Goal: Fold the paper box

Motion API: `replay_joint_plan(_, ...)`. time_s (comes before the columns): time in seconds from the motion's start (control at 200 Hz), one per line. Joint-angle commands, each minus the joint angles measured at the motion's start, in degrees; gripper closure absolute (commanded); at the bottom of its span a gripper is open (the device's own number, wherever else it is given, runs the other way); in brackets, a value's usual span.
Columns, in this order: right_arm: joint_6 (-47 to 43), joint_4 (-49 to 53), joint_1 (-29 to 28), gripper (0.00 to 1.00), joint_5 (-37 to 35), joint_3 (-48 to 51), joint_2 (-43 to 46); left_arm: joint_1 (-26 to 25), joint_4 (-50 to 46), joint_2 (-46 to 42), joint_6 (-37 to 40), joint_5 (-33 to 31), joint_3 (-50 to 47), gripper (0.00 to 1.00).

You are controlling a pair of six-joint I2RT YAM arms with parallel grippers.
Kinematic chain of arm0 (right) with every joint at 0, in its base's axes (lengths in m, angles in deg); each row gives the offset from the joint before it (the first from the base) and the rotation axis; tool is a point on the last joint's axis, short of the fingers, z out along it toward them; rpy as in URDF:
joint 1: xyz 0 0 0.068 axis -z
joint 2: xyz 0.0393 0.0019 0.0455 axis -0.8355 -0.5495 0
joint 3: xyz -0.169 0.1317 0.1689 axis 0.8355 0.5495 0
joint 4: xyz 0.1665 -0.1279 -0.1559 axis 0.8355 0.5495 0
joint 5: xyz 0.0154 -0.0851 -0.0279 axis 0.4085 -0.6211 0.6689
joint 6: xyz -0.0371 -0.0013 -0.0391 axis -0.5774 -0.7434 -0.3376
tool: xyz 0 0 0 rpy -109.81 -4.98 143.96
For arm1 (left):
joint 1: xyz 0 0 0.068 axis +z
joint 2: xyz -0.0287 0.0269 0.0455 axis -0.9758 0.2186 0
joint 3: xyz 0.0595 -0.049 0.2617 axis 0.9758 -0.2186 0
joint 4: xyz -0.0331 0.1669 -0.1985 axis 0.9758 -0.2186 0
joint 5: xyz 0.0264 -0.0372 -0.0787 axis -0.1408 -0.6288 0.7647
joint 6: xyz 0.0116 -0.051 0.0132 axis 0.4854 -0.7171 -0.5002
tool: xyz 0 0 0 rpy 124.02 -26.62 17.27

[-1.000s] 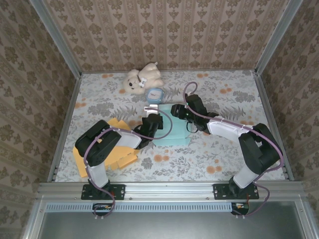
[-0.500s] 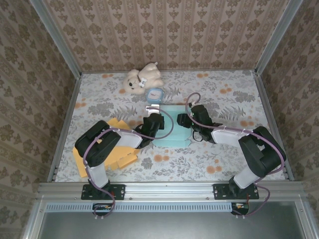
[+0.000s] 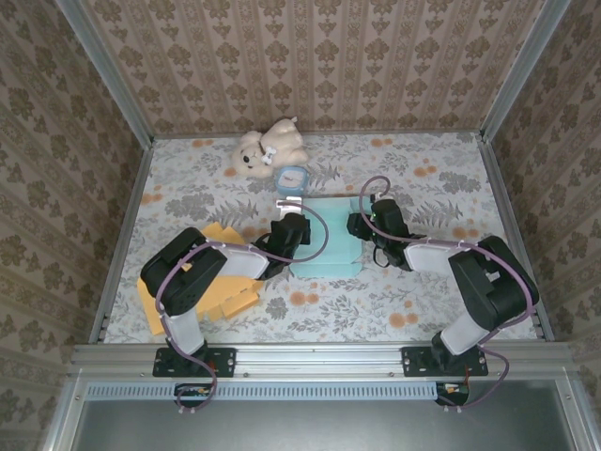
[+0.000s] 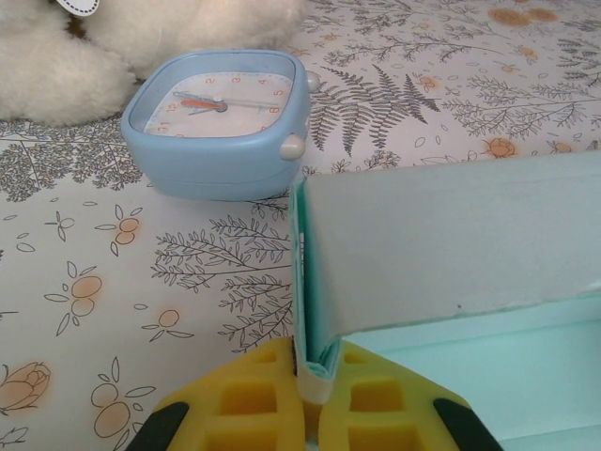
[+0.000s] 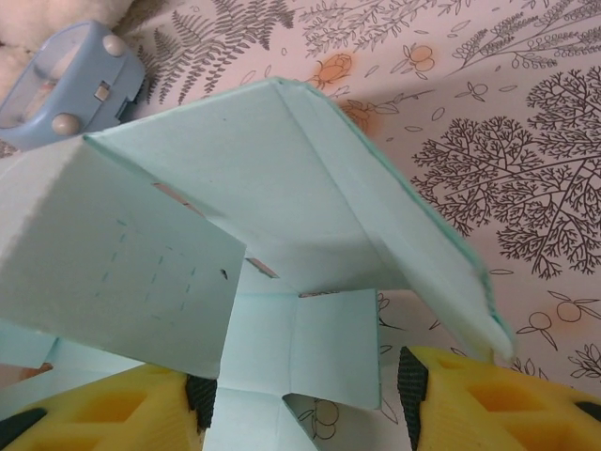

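The teal paper box (image 3: 326,242) lies partly folded in the middle of the table. My left gripper (image 3: 293,230) is at its left side, and in the left wrist view the yellow fingers (image 4: 254,404) are shut on the doubled-over left wall (image 4: 315,362), with a raised panel (image 4: 451,244) to the right. My right gripper (image 3: 361,225) is at the box's right edge and stands open. In the right wrist view a small inner flap (image 5: 333,343) sits between its spread fingertips, under a raised side panel (image 5: 310,178); my right gripper (image 5: 300,399) pinches nothing.
A light blue alarm clock (image 3: 293,178) (image 4: 221,117) stands just beyond the box, and a cream teddy bear (image 3: 265,148) lies behind it. Flat orange cardboard pieces (image 3: 223,287) lie under the left arm. Patterned walls enclose the table on three sides.
My right gripper has drawn back from above the box's far right part, moving right and nearer, so more of the box shows. The left gripper keeps its hold.
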Motion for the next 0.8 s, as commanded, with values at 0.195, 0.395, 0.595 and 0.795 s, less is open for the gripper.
replay_joint_plan(0.195, -2.11, -6.8, 0.27, 0.43, 1.75, -0.85, -5.32, -0.66, -2.8, -1.38, -0.17, 0.4, 0.67, 1.0)
replay_joint_plan(0.395, -3.12, -12.46, 0.28, 0.44, 7.41, -0.25, -6.27, -0.77, -3.17, -1.48, -0.17, 0.45, 0.82, 1.0)
replay_joint_plan(0.595, -2.35, -12.59, -1.39, 0.45, 9.35, -0.32, -5.16, -0.95, -3.33, -0.94, -0.49, 0.39, 1.34, 1.0)
replay_joint_plan(0.795, 0.1, -12.6, -3.55, 0.45, 8.27, -1.02, -7.79, -0.92, -3.17, -0.72, -0.96, 0.86, 1.51, 1.0)
